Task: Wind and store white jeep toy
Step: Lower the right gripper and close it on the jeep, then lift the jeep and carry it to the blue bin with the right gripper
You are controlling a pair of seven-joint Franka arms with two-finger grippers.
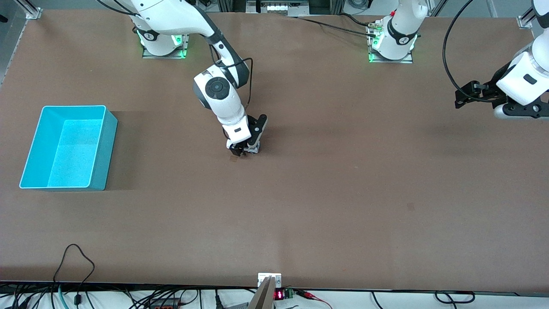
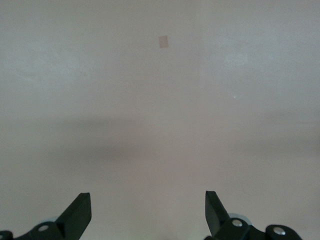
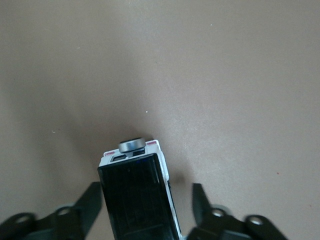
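Brown tabletop: your right gripper sits low mid-table, bin well apart. Left gripper waits, fingers spread. Right wrist: spread fingers straddle the white jeep toy; off-centre closing could skid it.

Matt brown table; white jeep toy has a glossy black plastic roof.

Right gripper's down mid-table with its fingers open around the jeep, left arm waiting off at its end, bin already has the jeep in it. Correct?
Not quite. The bin is empty in the front view. The jeep sits on the table between the open fingers of the right gripper, as the right wrist view shows. The left gripper does wait open at its end.
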